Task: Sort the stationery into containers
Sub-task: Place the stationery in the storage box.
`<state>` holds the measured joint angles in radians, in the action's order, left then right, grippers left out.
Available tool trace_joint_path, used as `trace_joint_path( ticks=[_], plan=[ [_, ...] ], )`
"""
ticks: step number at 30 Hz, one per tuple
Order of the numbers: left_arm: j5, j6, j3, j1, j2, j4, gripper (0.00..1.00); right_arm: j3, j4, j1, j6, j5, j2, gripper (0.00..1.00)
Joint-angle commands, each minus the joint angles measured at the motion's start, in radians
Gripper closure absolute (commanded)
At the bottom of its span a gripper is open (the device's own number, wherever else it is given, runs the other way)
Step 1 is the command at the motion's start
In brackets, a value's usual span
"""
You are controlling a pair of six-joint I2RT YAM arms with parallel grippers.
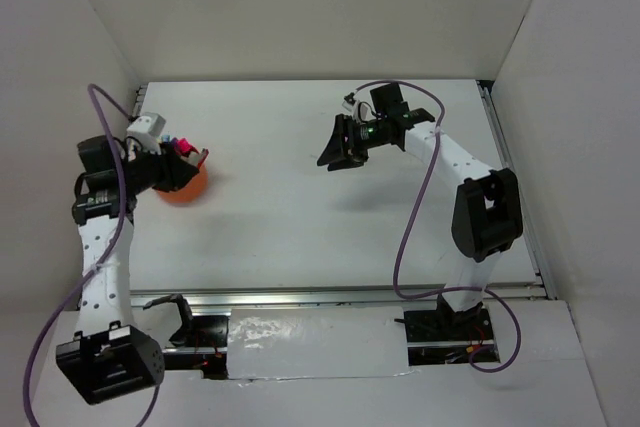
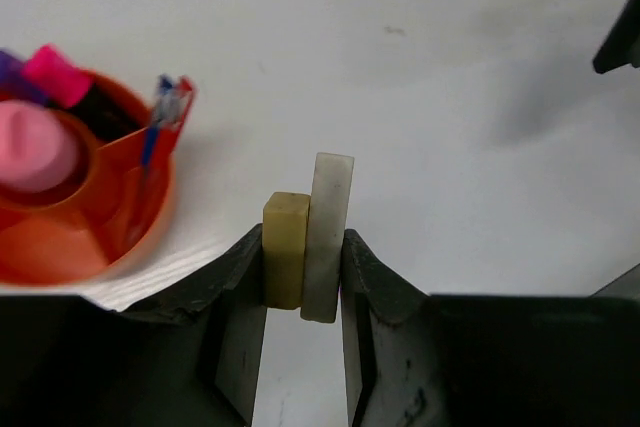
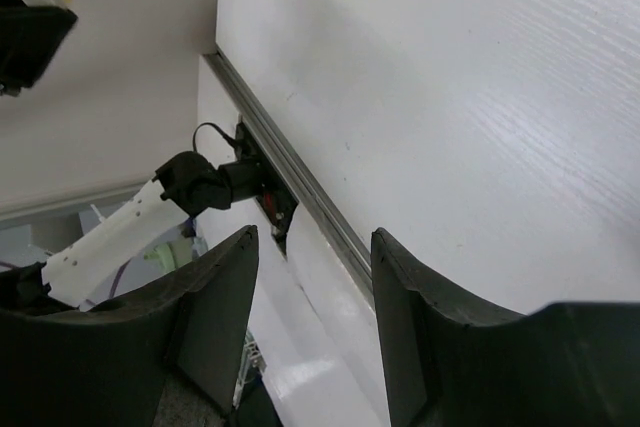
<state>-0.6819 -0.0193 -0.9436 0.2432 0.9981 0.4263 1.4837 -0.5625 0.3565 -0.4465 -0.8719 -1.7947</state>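
Nearly done: far-left cup [image 2: 60, 257] holds pens [image 2: 160, 112] and highlighters [image 2: 55, 72]. Left gripper [image 2: 305, 247] clamps beige block [image 2: 285, 247] and white block [image 2: 328, 227], not yet dropped in. Right gripper [image 3: 315, 237] apart, empty.

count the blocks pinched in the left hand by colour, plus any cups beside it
beige block: 1
white block: 1
orange cup: 1
total: 3
The two blocks sit side by side, touching, in the left hand; the cup stands apart from them on the table.
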Motion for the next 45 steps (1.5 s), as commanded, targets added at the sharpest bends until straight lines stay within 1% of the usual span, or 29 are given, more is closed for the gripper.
trace_joint_path(
  ticks=[1, 2, 3, 4, 5, 7, 8, 11, 13, 16, 19, 20, 21, 22, 24, 25, 29, 32, 33, 34, 39, 44, 45],
  plan=[
    [-0.126, 0.191, -0.086, 0.205, -0.024, 0.228, 1.0, -0.007, 0.003, -0.002, 0.022, -0.003, 0.069, 0.44],
    [-0.148, 0.214, -0.096, 0.252, -0.012, 0.247, 1.0, -0.008, 0.006, -0.001, 0.022, -0.003, 0.067, 0.44],
    [-0.175, 0.263, -0.107, 0.353, -0.003, 0.264, 1.0, -0.007, 0.004, -0.002, 0.022, -0.003, 0.067, 0.44],
    [-0.232, 0.283, -0.127, 0.395, 0.013, 0.278, 1.0, -0.008, 0.006, -0.004, 0.019, -0.004, 0.067, 0.44],
    [-0.251, 0.31, -0.136, 0.459, 0.049, 0.293, 1.0, -0.01, 0.01, -0.004, 0.019, -0.006, 0.067, 0.44],
    [-0.298, 0.361, -0.165, 0.499, 0.121, 0.31, 1.0, -0.008, 0.006, -0.004, 0.019, -0.007, 0.061, 0.44],
    [-0.303, 0.416, -0.175, 0.527, 0.144, 0.327, 0.99, -0.008, 0.006, -0.004, 0.019, -0.007, 0.063, 0.44],
    [-0.288, 0.496, -0.205, 0.553, 0.229, 0.339, 0.97, -0.008, 0.003, -0.002, 0.025, -0.006, 0.063, 0.44],
    [-0.269, 0.527, -0.225, 0.554, 0.285, 0.345, 0.97, -0.01, 0.004, -0.002, 0.025, -0.004, 0.064, 0.44],
    [-0.286, 0.548, -0.221, 0.562, 0.329, 0.335, 0.98, -0.013, 0.012, -0.002, 0.02, -0.009, 0.058, 0.44],
    [-0.37, 0.573, -0.167, 0.561, 0.324, 0.286, 0.96, -0.008, 0.012, -0.004, 0.019, -0.022, 0.047, 0.45],
    [-0.384, 0.559, -0.118, 0.559, 0.317, 0.252, 0.96, -0.007, 0.013, -0.004, 0.019, -0.024, 0.041, 0.45],
    [-0.398, 0.538, -0.094, 0.559, 0.292, 0.159, 0.96, -0.005, 0.012, -0.002, 0.019, -0.027, 0.037, 0.45],
    [-0.415, 0.485, -0.042, 0.556, 0.281, 0.107, 0.96, -0.005, 0.012, -0.004, 0.019, -0.033, 0.035, 0.45],
    [-0.426, 0.454, -0.003, 0.541, 0.26, -0.01, 0.96, -0.003, 0.01, -0.005, 0.022, -0.036, 0.031, 0.45],
    [-0.432, 0.447, 0.023, 0.533, 0.257, -0.038, 0.95, -0.006, 0.01, -0.005, 0.02, -0.035, 0.029, 0.45],
    [-0.452, 0.417, 0.06, 0.501, 0.267, -0.139, 0.94, -0.008, 0.012, -0.005, 0.022, -0.036, 0.029, 0.45],
    [-0.447, 0.328, 0.089, 0.498, 0.284, -0.271, 0.94, -0.008, 0.013, -0.002, 0.022, -0.035, 0.029, 0.45],
    [-0.444, 0.274, 0.097, 0.496, 0.289, -0.311, 0.94, -0.01, 0.013, -0.005, 0.022, -0.033, 0.029, 0.45],
    [-0.439, 0.259, 0.106, 0.496, 0.293, -0.369, 0.95, -0.01, 0.015, -0.004, 0.022, -0.033, 0.029, 0.45],
    [-0.43, 0.21, 0.132, 0.49, 0.313, -0.471, 0.94, -0.013, 0.015, -0.005, 0.022, -0.032, 0.028, 0.45],
    [-0.416, 0.199, 0.152, 0.476, 0.336, -0.535, 0.92, -0.005, 0.013, -0.002, 0.019, -0.03, 0.018, 0.45],
    [-0.413, 0.191, 0.158, 0.476, 0.343, -0.547, 0.9, -0.002, 0.013, -0.004, 0.019, -0.029, 0.017, 0.45]
  ],
)
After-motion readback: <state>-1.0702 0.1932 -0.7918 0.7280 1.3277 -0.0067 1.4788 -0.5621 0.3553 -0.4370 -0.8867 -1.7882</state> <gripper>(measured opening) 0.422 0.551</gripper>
